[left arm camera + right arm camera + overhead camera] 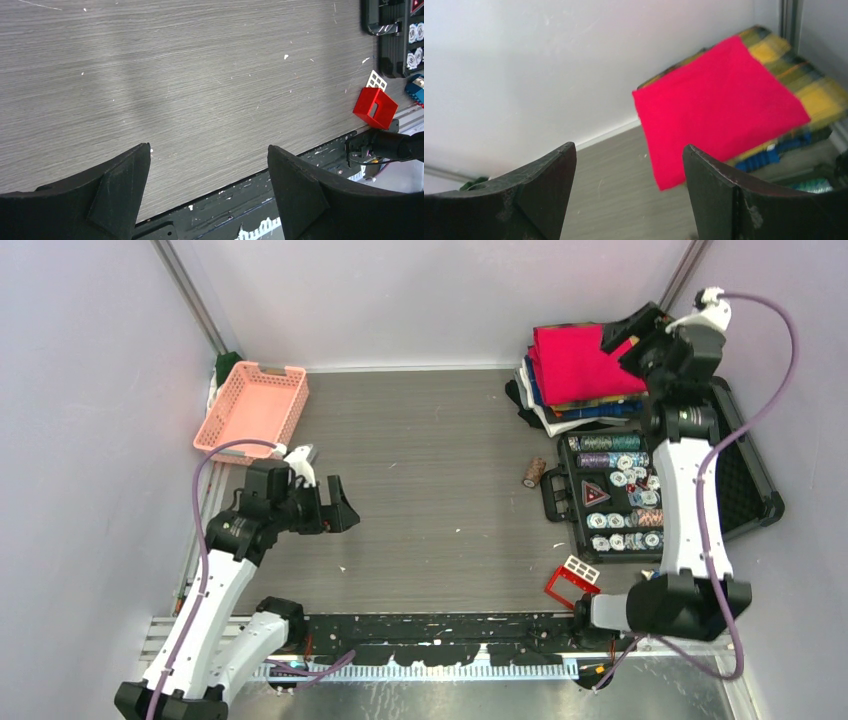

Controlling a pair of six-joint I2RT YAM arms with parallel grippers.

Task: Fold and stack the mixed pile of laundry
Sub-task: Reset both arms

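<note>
A folded bright red T-shirt [580, 362] lies on top of a stack of folded clothes in the back right corner. Under it, the yellow-and-black plaid shirt [598, 402] shows as a thin edge. The right wrist view shows the red T-shirt [719, 110] lying flat with the plaid shirt [819, 97] sticking out beyond it. My right gripper [622, 345] [629, 147] hovers above the stack's right side, open and holding nothing. My left gripper [335, 502] [209, 146] hangs open over bare table at the left, far from the clothes.
A blue plaid shirt [592, 412] and white cloth lie lower in the same stack. An open black case of poker chips [620, 495] sits at the right, a brown roll [534, 472] beside it. A red box [572, 583] [375, 106] lies near the front edge. A pink basket [252, 405] stands back left.
</note>
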